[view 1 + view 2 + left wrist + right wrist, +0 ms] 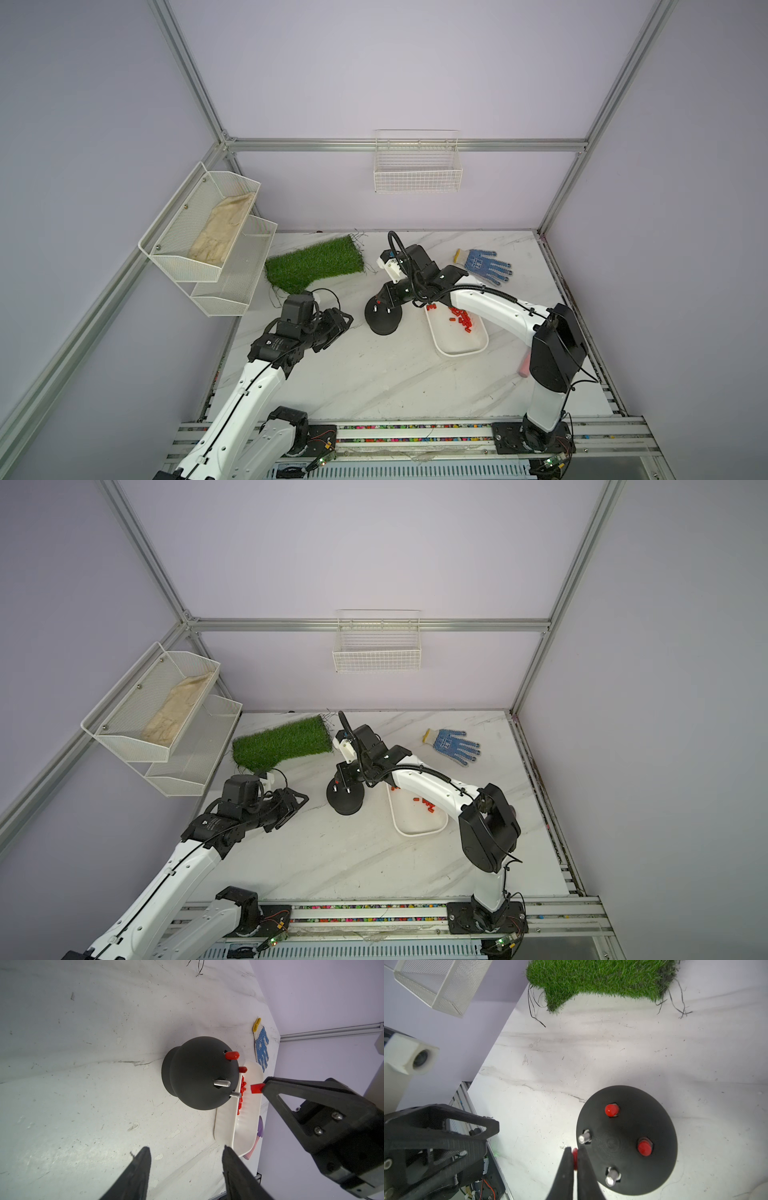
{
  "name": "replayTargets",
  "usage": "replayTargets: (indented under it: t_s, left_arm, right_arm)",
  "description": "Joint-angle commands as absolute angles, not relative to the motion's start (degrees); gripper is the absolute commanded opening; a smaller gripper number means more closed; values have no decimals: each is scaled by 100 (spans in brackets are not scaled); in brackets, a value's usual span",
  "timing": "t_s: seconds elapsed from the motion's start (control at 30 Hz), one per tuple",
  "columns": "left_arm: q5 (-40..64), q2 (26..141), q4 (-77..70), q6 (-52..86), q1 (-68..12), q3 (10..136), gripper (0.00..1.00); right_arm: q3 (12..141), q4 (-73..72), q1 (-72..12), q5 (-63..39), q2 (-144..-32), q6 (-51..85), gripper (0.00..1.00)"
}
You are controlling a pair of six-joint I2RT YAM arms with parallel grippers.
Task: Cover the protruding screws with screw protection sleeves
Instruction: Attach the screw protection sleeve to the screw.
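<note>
- Now, the right tool (574, 1151) pinches one red sleeve (256, 1088) at its tips. It hangs just above the two bare screws (584, 1138) of the black dome (623, 1159), on neither yet.
- The other two screws already wear fitted sleeves (612, 1110) (so we judge the job about half done).
- To do this step well, we would centre the sleeve over one bare screw and hold it in line with that screw. Then we would push straight down; a tilted sleeve would likely snag on the thread or slip from the pinch.
- The left tool (186, 1148) is spread and empty, apart from the dome; we could steady the dome with it.
- Spare sleeves (463, 320) lie in a white dish (440, 345) just beside the dome.
- The desk (374, 374) is flat, pale and marble-veined, with small scuffs. A grass mat (316, 264) and a blue-dotted glove (486, 266) lie towards the back.
- Lilac walls in a metal frame carry a wire basket (417, 166) and a mesh shelf (199, 232).
</note>
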State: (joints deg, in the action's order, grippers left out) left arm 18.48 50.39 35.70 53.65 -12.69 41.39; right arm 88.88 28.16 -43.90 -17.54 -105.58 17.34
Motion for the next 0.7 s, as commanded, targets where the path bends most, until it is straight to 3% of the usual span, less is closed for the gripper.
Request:
replayTargets:
  t_s: [0.0,0.67]
  left_arm:
    - [2091,5095,3332,5399,-1222,4021,57]
    - [2358,5230,3109,5361,-1221,3946,59]
  right_arm:
    - [9014,2919,-4458,-1569,-10621,1618,9]
    - [8835,2454,-4519,-1467,-10785,1773,9]
